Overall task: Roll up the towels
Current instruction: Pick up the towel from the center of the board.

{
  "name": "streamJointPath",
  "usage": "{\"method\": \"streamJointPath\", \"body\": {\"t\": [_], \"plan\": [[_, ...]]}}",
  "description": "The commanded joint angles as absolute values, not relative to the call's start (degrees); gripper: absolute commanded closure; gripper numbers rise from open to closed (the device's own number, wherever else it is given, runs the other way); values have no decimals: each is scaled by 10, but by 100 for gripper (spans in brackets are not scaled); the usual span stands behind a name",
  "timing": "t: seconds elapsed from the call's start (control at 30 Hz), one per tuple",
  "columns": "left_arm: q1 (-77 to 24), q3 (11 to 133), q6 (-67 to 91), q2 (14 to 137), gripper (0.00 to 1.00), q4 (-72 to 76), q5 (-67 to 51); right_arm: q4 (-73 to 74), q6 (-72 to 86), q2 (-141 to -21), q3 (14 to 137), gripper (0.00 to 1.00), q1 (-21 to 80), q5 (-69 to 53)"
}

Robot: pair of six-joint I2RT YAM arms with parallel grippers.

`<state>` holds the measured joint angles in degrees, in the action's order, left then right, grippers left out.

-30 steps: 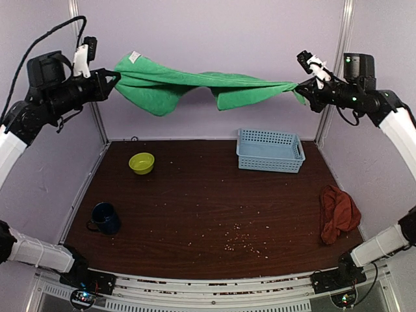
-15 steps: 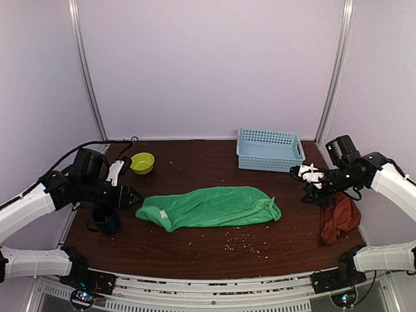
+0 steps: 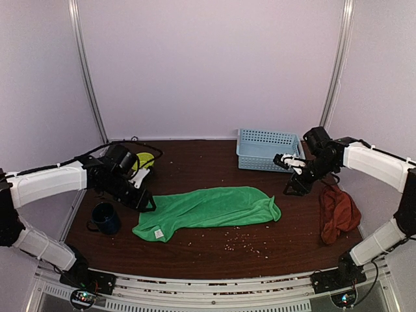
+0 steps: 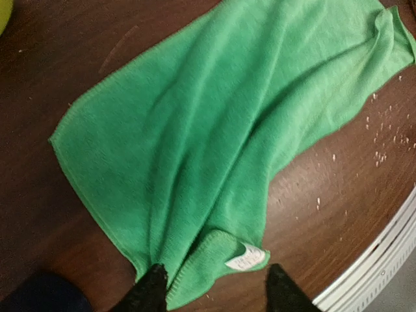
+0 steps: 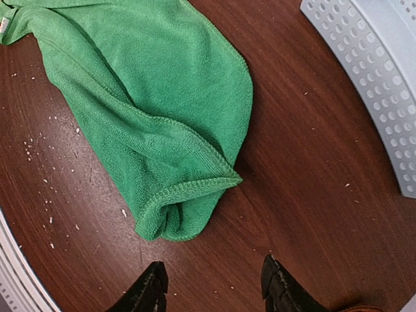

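Green towel (image 3: pixel 208 207) lies spread, mug (image 3: pixel 105 218) and crumbs (image 3: pixel 239 244) beside it.

Left arm (image 3: pixel 45 184) and right arm (image 3: pixel 374 159) reach low inward; left fingers (image 4: pixel 154 286) and right fingers (image 5: pixel 151 290) spread apart

No legible writing anywhere — the white tag (image 4: pixel 245 258) on the green towel (image 4: pixel 214 136) is too blurred.

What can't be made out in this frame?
Yellow-green plastic bowl: top view, partly hidden behind the left arm.
White tag on the green cloth towel: left wrist view, print too small to read.
Light-blue perforated plastic basket: right wrist view, cut off by the frame's edge.
Dark blue mug: top view, inside too dark to see.
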<state>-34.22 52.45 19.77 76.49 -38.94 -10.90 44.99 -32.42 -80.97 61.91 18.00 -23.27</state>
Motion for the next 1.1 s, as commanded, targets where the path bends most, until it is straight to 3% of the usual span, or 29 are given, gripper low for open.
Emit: {"method": "streamJointPath", "body": {"t": [0.0,0.1,0.33,0.67,0.9,1.07], "plan": [[-409,589,208,771,40,-489,-35,444,-278,-839,632,47,198,-257],[-407,603,287,814,35,-568,80,419,-256,-874,632,47,209,-226],[-407,560,289,794,31,-506,31,425,-190,-958,683,35,210,-219],[-408,543,275,820,35,-464,17,467,-116,-1055,751,31,196,-231],[-407,540,278,820,35,-460,27,473,-97,-1079,752,39,188,-227],[-408,536,276,821,35,-459,32,472,-93,-1093,754,58,178,-245]]}}
